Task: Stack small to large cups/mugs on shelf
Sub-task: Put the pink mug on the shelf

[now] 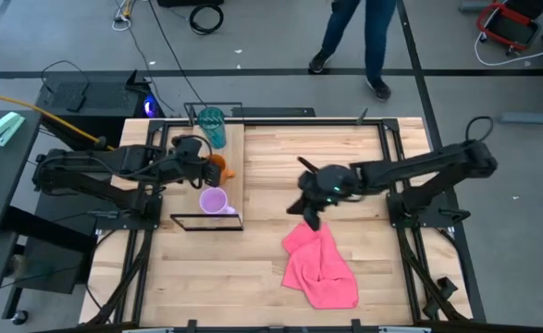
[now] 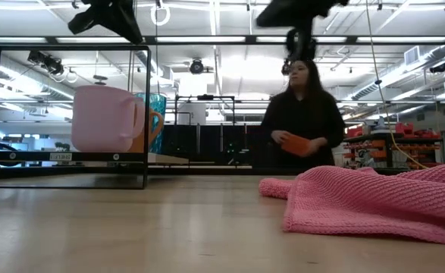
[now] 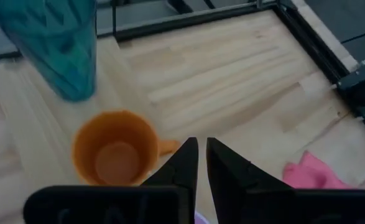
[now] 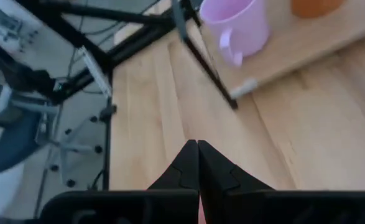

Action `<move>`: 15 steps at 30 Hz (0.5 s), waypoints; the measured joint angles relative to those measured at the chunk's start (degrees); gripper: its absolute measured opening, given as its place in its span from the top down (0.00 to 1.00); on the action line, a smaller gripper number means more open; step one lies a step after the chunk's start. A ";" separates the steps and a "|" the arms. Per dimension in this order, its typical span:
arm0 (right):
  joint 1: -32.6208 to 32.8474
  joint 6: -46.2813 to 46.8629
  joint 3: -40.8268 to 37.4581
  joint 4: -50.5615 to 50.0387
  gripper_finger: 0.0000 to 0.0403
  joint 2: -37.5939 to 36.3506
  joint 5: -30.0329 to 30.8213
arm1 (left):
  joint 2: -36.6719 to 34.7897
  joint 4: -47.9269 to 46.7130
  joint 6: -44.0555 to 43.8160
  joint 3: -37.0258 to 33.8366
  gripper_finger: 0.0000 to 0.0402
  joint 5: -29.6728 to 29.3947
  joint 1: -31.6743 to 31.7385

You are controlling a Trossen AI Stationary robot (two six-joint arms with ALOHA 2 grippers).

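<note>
**All three vessels on the shelf, left gripper hovering by the orange mug**

The shelf (image 1: 234,153) carries the lilac mug (image 1: 215,201) at the near end, the orange mug (image 1: 217,164) in the middle and the teal tumbler (image 1: 212,124) at the far end; each stands upright and apart from its neighbour, so the small-to-large row looks complete or nearly so; the left gripper (image 3: 198,163) hangs above the shelf just beside the orange mug's handle, its fingers nearly together with only a narrow gap and nothing between them; the right gripper (image 4: 198,163) is pressed shut and empty, held over the table (image 1: 280,287) between the shelf and the pink cloth (image 1: 320,266)

The main hazard, as I judge it, is the left arm's exit; its fingers sit close to the orange mug's handle, so a sideways sweep or a drop could nudge that mug toward the shelf's edge or into the tumbler; the tumbler is tall and probably light, so a bump could tip it; lifting straight up first would be the safer path; the right arm sits well clear of the shelf and poses little threat unless it swings toward the lilac mug
</note>
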 joint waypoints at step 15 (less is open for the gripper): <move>-10.94 4.46 4.56 20.23 1.00 23.20 -16.28 | 0.05 2.31 8.17 0.00 0.94 -2.56 0.06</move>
